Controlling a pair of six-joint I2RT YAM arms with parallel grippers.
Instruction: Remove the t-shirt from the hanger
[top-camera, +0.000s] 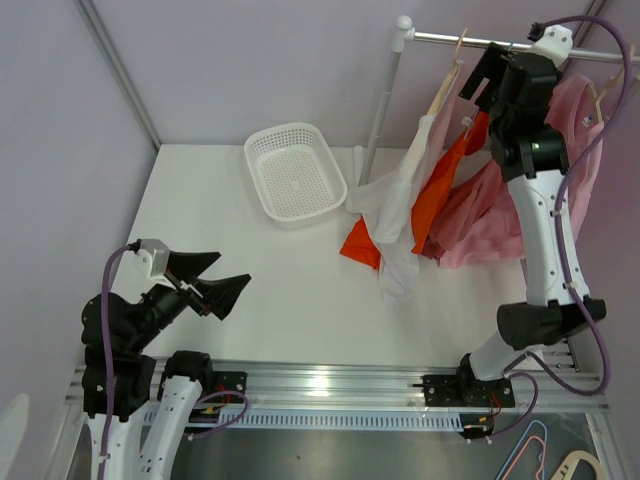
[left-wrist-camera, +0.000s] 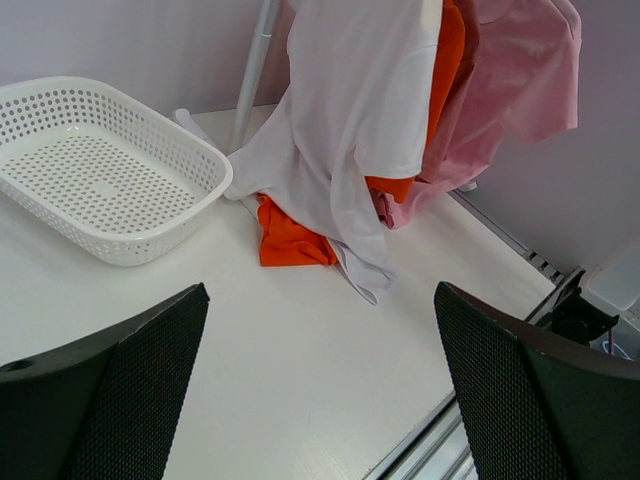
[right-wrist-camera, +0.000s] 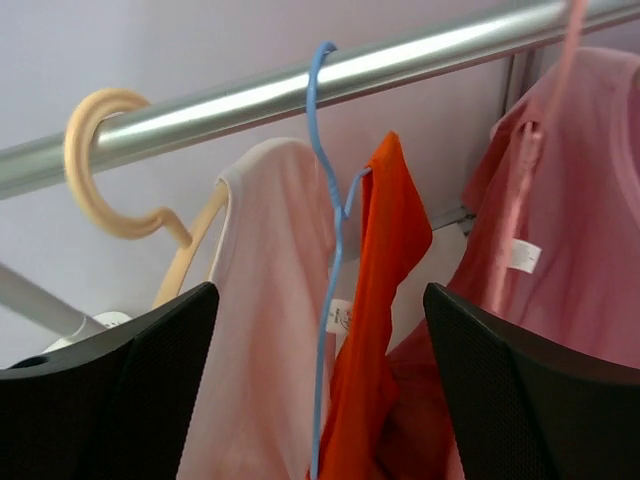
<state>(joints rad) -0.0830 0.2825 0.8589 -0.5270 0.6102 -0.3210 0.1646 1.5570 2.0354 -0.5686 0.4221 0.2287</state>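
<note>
Three t-shirts hang from the metal rail (right-wrist-camera: 300, 85). The white one (right-wrist-camera: 265, 330) is on a cream hanger (right-wrist-camera: 105, 165). An orange t-shirt (right-wrist-camera: 385, 300) is on a thin blue hanger (right-wrist-camera: 325, 200), and a pink one (right-wrist-camera: 580, 250) is on a pink hanger (right-wrist-camera: 520, 200). In the top view the white (top-camera: 400, 215) and orange (top-camera: 432, 200) hems trail onto the table. My right gripper (right-wrist-camera: 320, 400) is up by the rail, open, with the white and orange shirts and the blue hanger between its jaws, untouched. My left gripper (top-camera: 215, 275) is well above the table at the near left, open and empty.
A white perforated basket (top-camera: 296, 216) sits at the back of the table, left of the rack's upright post (top-camera: 385, 100). Spare hangers (top-camera: 540, 455) lie below the table's front rail at the right. Grey walls close in the sides and back.
</note>
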